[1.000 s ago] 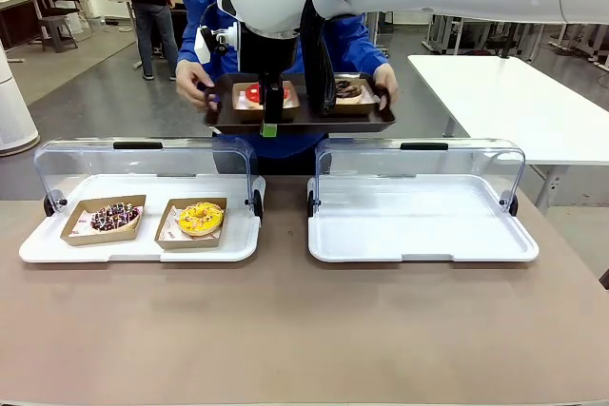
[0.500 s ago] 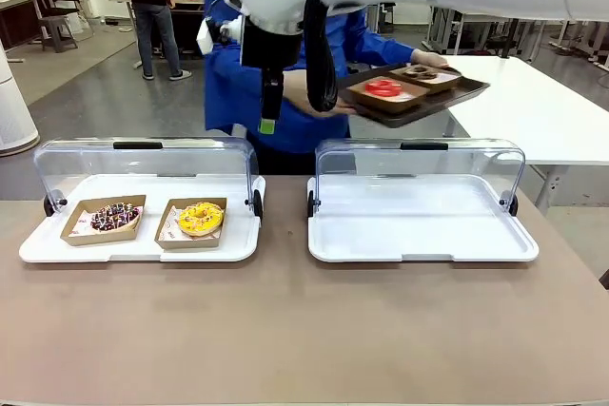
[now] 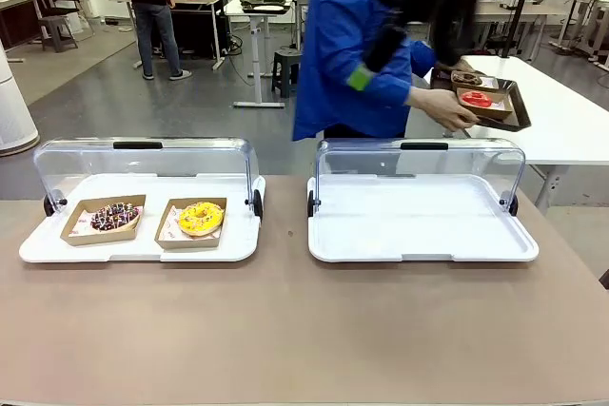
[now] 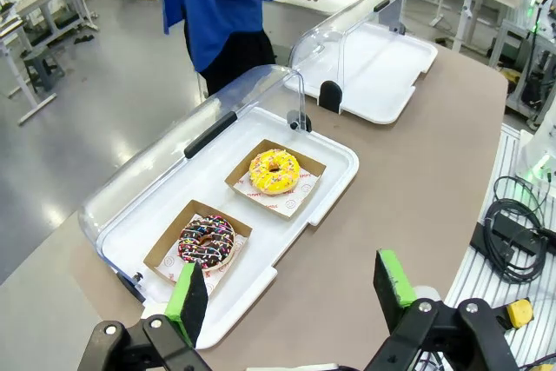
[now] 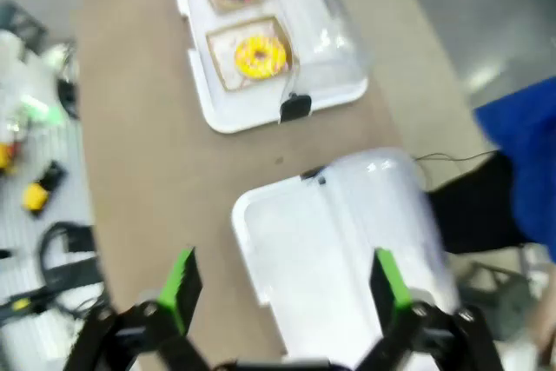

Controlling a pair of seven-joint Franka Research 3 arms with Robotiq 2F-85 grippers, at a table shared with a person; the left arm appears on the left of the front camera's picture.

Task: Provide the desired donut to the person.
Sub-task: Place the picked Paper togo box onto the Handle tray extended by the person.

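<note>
While both grippers stand wide open and hold nothing, the task's donut is already with the person, so the relation that matters is how far it lies from either arm. Nearest, in its wrist view, the left gripper (image 4: 295,293) hangs above the near edge of the brown table (image 3: 285,330), its green pads spread apart. Just beyond it sits the white tray with a clear hinged lid (image 4: 334,158), holding a chocolate sprinkled donut (image 4: 206,242) and a yellow glazed donut (image 4: 274,170), each in a brown card box. Beside it is a second white lidded tray (image 3: 419,244). The right gripper (image 5: 282,288), blurred, looks down from high above that tray, jaws fully apart. Farthest off, the person in the bright blue jacket (image 3: 347,54) holds a dark rectangular tray (image 3: 517,111) over a white side table, carrying a red-iced donut (image 3: 476,99) and a darker one. That tray lies up and away to the robot's right, well apart from both grippers, nearer the right arm.
</note>
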